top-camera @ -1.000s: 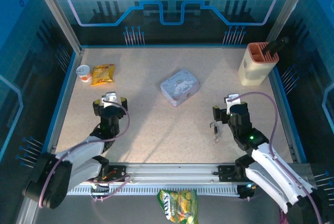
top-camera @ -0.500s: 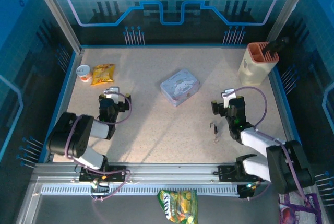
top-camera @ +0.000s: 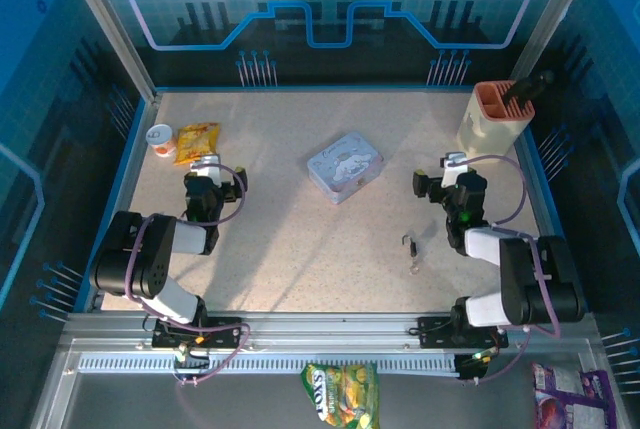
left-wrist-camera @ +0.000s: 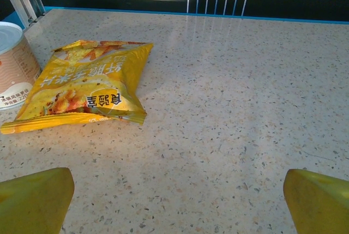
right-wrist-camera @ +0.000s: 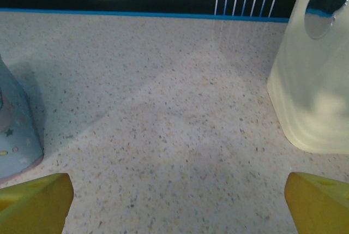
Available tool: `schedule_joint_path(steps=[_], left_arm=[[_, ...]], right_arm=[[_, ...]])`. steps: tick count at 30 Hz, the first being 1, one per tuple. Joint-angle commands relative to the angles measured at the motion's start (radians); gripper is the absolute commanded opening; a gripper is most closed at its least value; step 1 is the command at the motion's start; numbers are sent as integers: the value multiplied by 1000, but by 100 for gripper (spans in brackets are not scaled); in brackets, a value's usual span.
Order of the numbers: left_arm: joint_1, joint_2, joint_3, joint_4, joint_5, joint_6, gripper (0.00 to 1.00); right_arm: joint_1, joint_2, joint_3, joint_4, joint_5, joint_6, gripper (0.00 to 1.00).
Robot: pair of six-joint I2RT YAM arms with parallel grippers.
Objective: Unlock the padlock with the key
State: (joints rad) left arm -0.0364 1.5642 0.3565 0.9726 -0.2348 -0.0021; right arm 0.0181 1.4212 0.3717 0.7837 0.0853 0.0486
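Note:
The tiny dark padlock (top-camera: 408, 242) lies on the speckled table right of centre, with the thin silvery key (top-camera: 415, 266) just in front of it. My right gripper (top-camera: 448, 182) is beyond them and a little to the right, low over the table. It is open, its yellow fingertips (right-wrist-camera: 38, 201) far apart with bare table between them (right-wrist-camera: 177, 204). My left gripper (top-camera: 212, 181) sits on the left side, far from both. It is open too (left-wrist-camera: 177, 201), nothing between its fingertips (left-wrist-camera: 319, 201).
A grey-blue tin box (top-camera: 345, 166) (right-wrist-camera: 13, 130) lies mid-table. A cream holder (top-camera: 493, 121) (right-wrist-camera: 316, 81) stands at the back right. A yellow snack bag (top-camera: 197, 139) (left-wrist-camera: 87, 84) and a small can (top-camera: 160, 137) (left-wrist-camera: 13, 65) sit at the back left.
Both arms have folded back, carrying the grippers toward the far side. The right gripper has drawn away from the padlock and key, which have not moved.

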Motion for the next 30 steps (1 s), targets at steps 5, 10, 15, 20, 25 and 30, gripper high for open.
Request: schedule_joint_path(steps=[5,10,15,20,25,30], left_arm=[[7,-9,5,0,-7,-21,99],[7,-6,6,0,-6,-20,99],[6,-9,6,0,-5,-19,99],[6,-7,6,1,-4,-19,99],[7,-8,6,1,-5,-19,99],[7,-8,6,1,-4,-19,99]], right_arm=[[11,121,-18,198,-10,-13,100],[55,120,7,148,84,-33,100],[59,121,11,139,81,-40,100],[59,120,14,137,82,-41,100],[53,118,10,134,101,-24,100],[69,122,-3,171,161,-24,100]])
